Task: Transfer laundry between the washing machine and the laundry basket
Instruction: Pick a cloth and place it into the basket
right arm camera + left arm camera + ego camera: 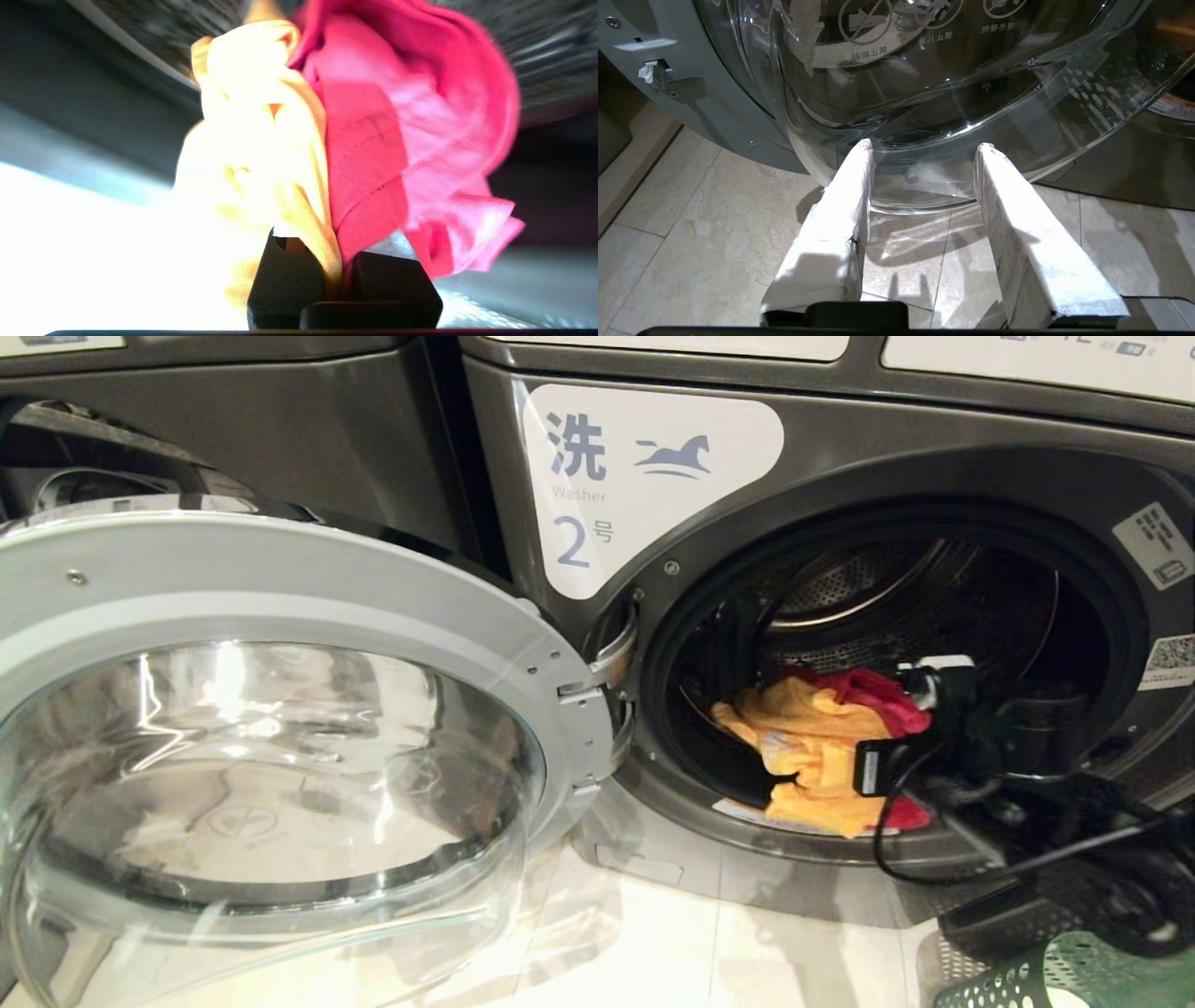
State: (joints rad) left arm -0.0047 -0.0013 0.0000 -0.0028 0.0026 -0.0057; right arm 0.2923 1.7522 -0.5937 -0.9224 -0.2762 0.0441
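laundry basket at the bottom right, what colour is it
Green, with a perforated wall; the laundry basket shows only in the head view, at the lower right corner.

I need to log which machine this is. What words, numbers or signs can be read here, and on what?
"洗", "Washer", "2号" and a horse emblem: white panel on the washing machine.
"禁止儿童" and round prohibition signs, seen mirrored: sticker on the glass door.
QR-code stickers right of the drum opening: too small to read.
Strip label on the lower drum rim: unreadable.
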